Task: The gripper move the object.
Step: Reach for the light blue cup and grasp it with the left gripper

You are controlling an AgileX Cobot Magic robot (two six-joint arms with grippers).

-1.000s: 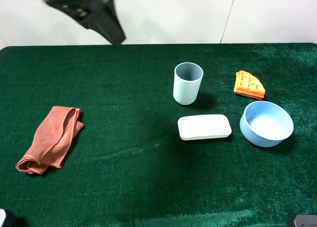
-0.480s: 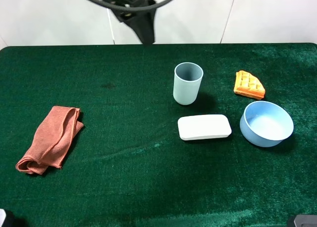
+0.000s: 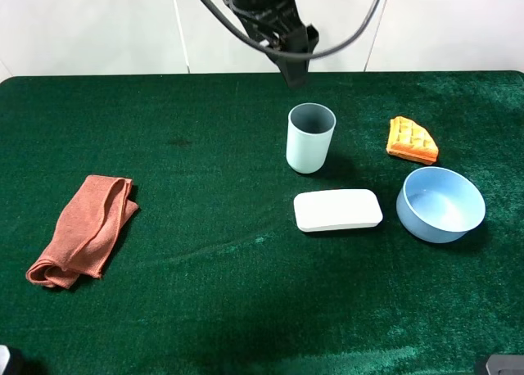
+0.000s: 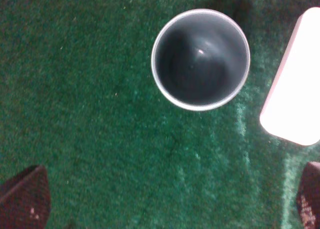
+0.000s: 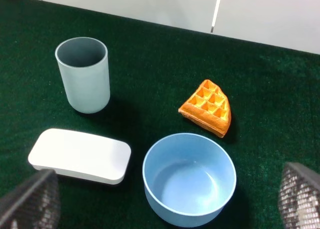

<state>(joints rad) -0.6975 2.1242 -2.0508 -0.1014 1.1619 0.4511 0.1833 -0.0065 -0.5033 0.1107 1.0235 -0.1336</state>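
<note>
Hovers the left gripper (image 3: 295,64) at 12 o'clock of the upright pale blue-grey cup (image 3: 310,142), apart from it, jaws spread wide on nothing. Places the white block (image 3: 337,210) at 5 o'clock of it, the light-blue bowl (image 3: 438,234) at 4. Holds the right gripper (image 5: 165,199) spread and empty too.

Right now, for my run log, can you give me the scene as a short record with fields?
cup: upright, empty, not grasped
left gripper: open, raised beyond the cup's far side, no contact
white block: lying flat on the cup's near side, apart from it
bowl: empty, right of the block
waffle piece: right of the cup
cloth: crumpled, far left
</note>
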